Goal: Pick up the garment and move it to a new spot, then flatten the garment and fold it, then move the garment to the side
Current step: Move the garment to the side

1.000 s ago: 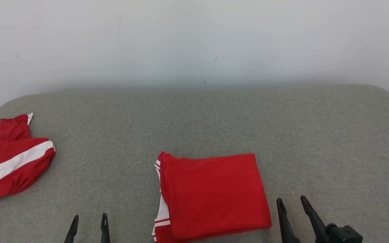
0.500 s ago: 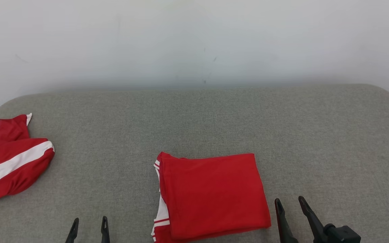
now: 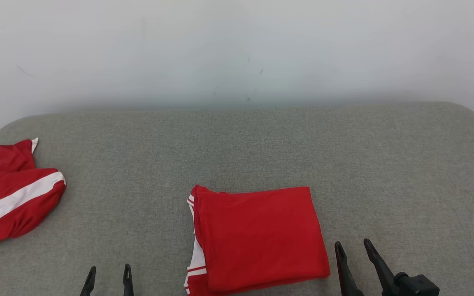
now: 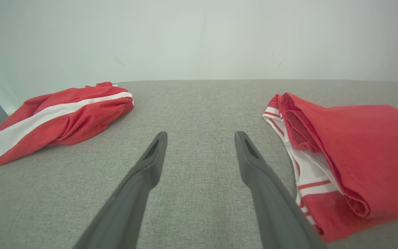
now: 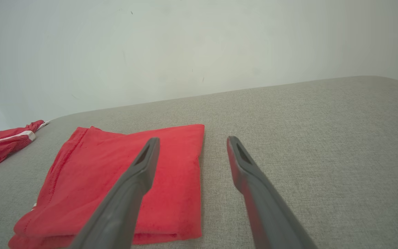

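With the folded garment (image 3: pixel 257 238) lying at the near edge of the grey padded surface (image 3: pixel 261 144) between our left gripper (image 3: pixel 110 267) and right gripper (image 3: pixel 352 242), both spread wide and empty, we risk the layers sliding apart if we pinch only the top fold.

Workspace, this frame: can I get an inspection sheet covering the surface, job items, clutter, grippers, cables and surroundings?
Surface: grey fabric pad, flat, carrying two garments.
Job's things: folded red garment, lying flat at the front middle, with white-striped edges showing on its left side.
Clutter: second red garment with a white stripe, bunched at the pad's left edge, well apart from the folded one.
Grippers: left gripper and right gripper are both open and grip nothing, one on each side of the folded garment.
Cables: nothing seen.
Surroundings: pale wall behind the pad, with a few small marks.
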